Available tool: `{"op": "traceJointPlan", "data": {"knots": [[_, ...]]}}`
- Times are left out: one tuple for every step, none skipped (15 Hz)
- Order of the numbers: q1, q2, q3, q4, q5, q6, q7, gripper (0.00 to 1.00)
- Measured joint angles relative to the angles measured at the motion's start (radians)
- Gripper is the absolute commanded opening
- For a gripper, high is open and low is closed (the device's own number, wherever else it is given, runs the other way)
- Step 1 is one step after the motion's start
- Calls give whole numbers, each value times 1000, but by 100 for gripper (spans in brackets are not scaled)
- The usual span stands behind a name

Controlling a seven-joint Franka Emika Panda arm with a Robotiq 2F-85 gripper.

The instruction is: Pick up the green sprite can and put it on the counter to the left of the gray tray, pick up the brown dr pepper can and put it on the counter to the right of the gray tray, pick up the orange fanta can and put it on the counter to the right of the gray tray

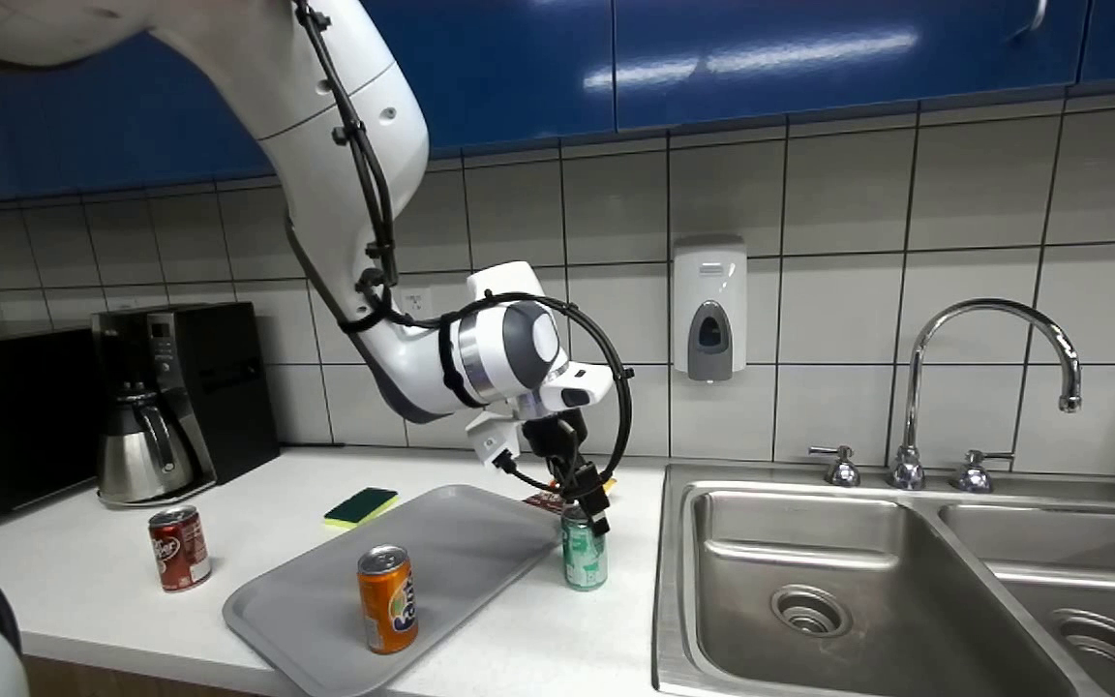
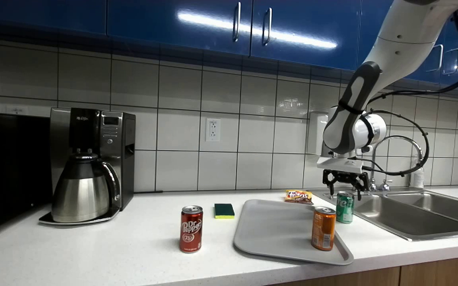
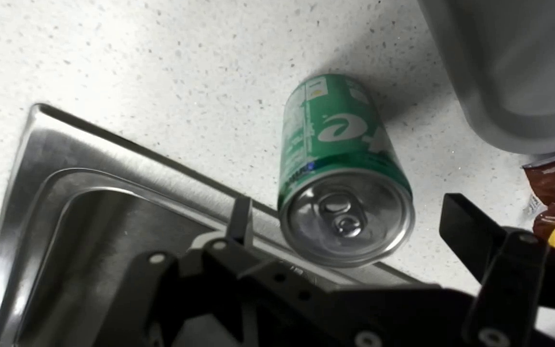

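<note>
The green sprite can (image 3: 340, 130) stands upright on the white counter (image 2: 113, 254), between the gray tray (image 2: 276, 234) and the sink. My gripper (image 3: 347, 209) is open over its top, one finger on each side. In the wrist view a gap shows between the can and both fingers. The orange fanta can (image 2: 324, 229) stands upright on the tray, near its front end in both exterior views. Apart from the tray, past its opposite long side from the green can, the brown dr pepper can (image 2: 191, 229) stands upright on the counter.
A steel double sink (image 1: 809, 503) with a tall faucet (image 1: 916, 387) borders the green can's spot. By the tray's back end lies a snack packet (image 2: 298, 196). A green-yellow sponge (image 2: 224, 211) and a coffee maker (image 2: 90, 159) are on the dr pepper side.
</note>
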Motion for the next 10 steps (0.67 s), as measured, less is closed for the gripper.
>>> {"op": "traceJointPlan", "data": {"knots": [[0,-1,-2,0,0,0,0,100],[0,-3,-3,0,0,0,0,100],[0,-6,-3,0,0,0,0,100],[1,-11,-3,0,0,0,0,100],[2,-16,-3,0,-1,0,0,100],[4,-23,-4,0,-2,0,0,100],[8,-31,-4,0,-6,0,3,100],[12,-40,-4,-1,-13,0,11,100],[19,-50,-4,-3,-21,0,20,100],[26,-61,-3,-5,-34,0,32,100]]}}
